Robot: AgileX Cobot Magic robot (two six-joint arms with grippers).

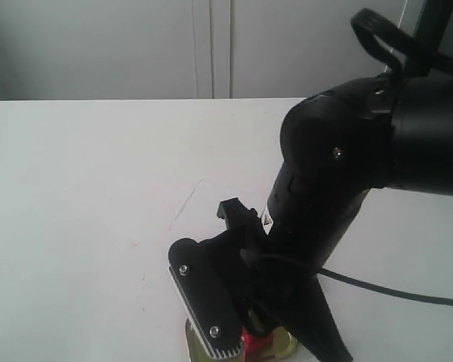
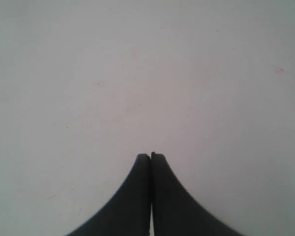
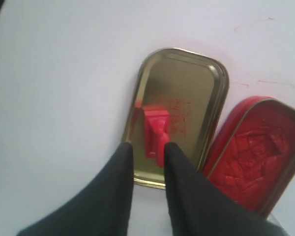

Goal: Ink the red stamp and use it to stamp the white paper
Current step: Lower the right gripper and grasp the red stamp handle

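Observation:
The red stamp (image 3: 155, 129) lies on its side inside the gold lid (image 3: 187, 83), with red smears beside it. My right gripper (image 3: 147, 147) is open just above the lid's near rim. Its fingertips straddle the stamp's near end, and a gap shows on one side. The open tin of red ink paste (image 3: 255, 157) sits right beside the lid. In the exterior view the stamp (image 1: 254, 341) and lid (image 1: 283, 347) peek out under the right arm (image 1: 340, 173). A faint edge of the white paper (image 1: 187, 202) shows left of that arm. My left gripper (image 2: 151, 156) is shut and empty over bare table.
The white table (image 1: 83, 188) stretches left and back to a pale wall (image 1: 136, 45). A black cable (image 1: 392, 288) trails right from the arm. The right arm hides some of the table's near right part in the exterior view.

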